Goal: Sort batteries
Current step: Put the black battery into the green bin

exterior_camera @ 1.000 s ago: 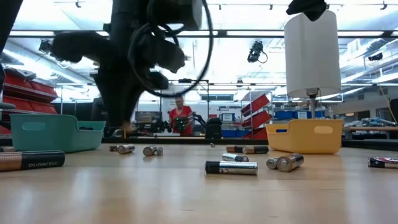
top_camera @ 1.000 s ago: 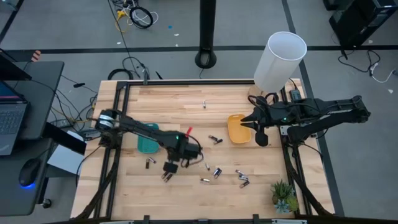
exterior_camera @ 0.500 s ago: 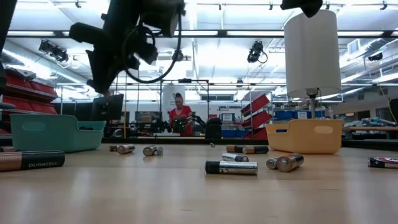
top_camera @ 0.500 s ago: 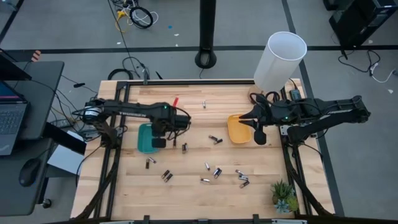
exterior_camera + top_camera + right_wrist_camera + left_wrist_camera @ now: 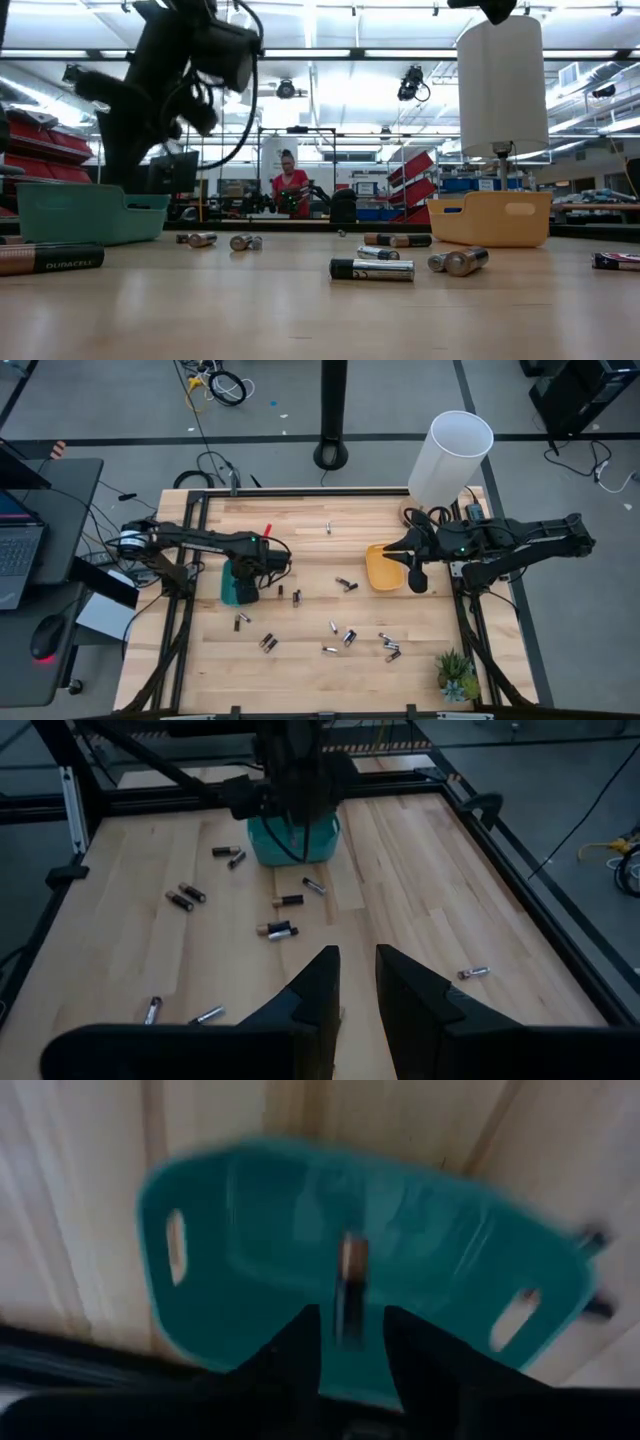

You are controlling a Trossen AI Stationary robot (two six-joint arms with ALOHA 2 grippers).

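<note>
Several small dark and silver batteries (image 5: pixel 348 637) lie scattered on the near half of the wooden table, and also show in the low view (image 5: pixel 372 269) and the right wrist view (image 5: pixel 278 930). My left gripper (image 5: pixel 247 593) hangs open over the teal tray (image 5: pixel 230 582). In the left wrist view one battery (image 5: pixel 348 1275) shows through the gap between its fingers (image 5: pixel 352 1315), against the tray floor (image 5: pixel 250 1210). Whether that battery lies there or is falling, I cannot tell. My right gripper (image 5: pixel 417 578) waits by the yellow tray (image 5: pixel 380 568), its fingers (image 5: pixel 357 965) slightly apart and empty.
A tall white cylinder (image 5: pixel 452 455) stands at the far right corner and a small green plant (image 5: pixel 457 675) at the near right corner. One lone battery (image 5: pixel 328 528) lies near the far edge. A person in red (image 5: pixel 291 188) stands in the room beyond the table.
My left gripper has risen from the batteries on the near middle of the table. It has swung toward the far left and now stands over the teal tray. The right arm has kept still.
</note>
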